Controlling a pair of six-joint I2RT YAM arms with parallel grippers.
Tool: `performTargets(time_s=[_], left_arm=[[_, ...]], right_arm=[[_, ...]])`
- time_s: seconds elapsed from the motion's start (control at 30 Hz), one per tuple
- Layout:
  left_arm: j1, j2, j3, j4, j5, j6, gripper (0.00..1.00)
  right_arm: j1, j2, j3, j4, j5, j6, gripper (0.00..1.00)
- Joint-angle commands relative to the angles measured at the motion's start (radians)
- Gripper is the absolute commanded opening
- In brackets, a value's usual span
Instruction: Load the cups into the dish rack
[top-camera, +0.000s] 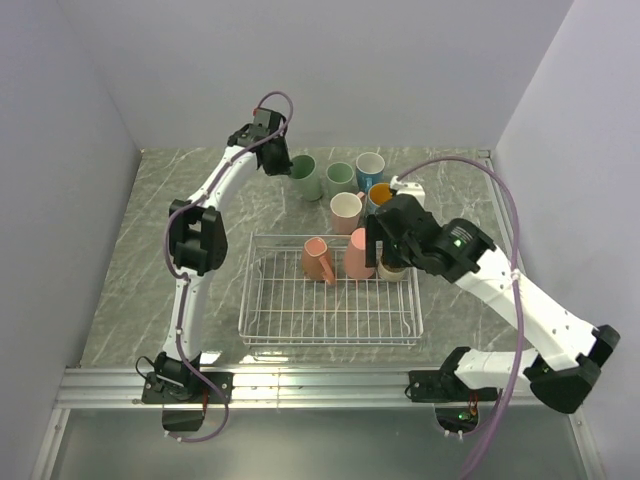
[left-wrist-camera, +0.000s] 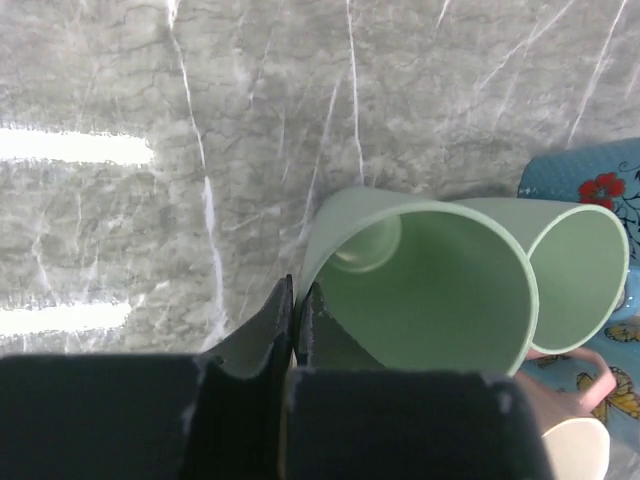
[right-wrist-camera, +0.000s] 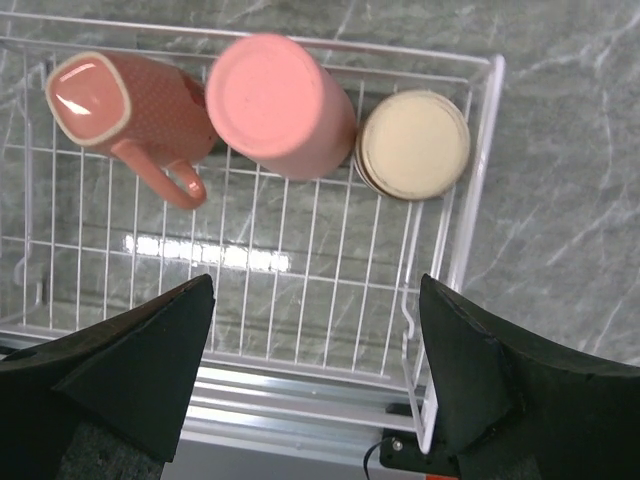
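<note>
Now the left hand (left-wrist-camera: 297, 305) is pinched shut on the wall of a sage green cup (left-wrist-camera: 430, 290), on the table (left-wrist-camera: 200, 100) beyond the dish rack (top-camera: 320, 310) (a rim grip to lift it, presumably), right hand (right-wrist-camera: 312, 300) wide open, empty.

You can pass over the dish rack's (top-camera: 330, 312) near half; three upturned cups (top-camera: 358, 252) block its far edge toward the right corner.

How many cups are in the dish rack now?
3, along its far side: a salmon handled mug, an upside-down pink cup beside it, a cream-based cup in the right corner. None appear hidden.
</note>
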Motion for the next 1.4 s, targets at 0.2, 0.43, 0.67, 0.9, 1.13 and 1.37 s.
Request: performTargets(time_s=[0.2,0.43,0.67,0.9,1.13,1.37], left_arm=[[0.100,-0.300,-0.291,0.091,0.013,0.020,0.00],[0.277,-0.676,-0.670,0.254,0.272,-0.049,0.00],[0.331,-0.922,-0.892,0.335,0.593,-0.094,0.00],[0.401,-1.127,-1.144,0.516,0.823,-0.334,0.00],[0.401,-1.245,-1.337,0.811,0.946,-0.560,0.00],[0.403,-1.295,-1.451,1.030,1.009,-0.752,0.00]], right_arm=[[-0.014,0.106,0.181,0.067,-0.001,-0.105,0.90],[-0.066,0.126,0.262,0.166,-0.172,-0.124,0.91],[-0.216,0.123,0.129,0.516,-0.746,0.012,0.99],[-0.241,0.163,0.066,0.746,-0.944,0.154,1.00],[-0.244,0.215,-0.028,0.998,-1.058,0.329,1.00],[-0.241,0.246,-0.054,1.061,-1.053,0.364,1.00]])
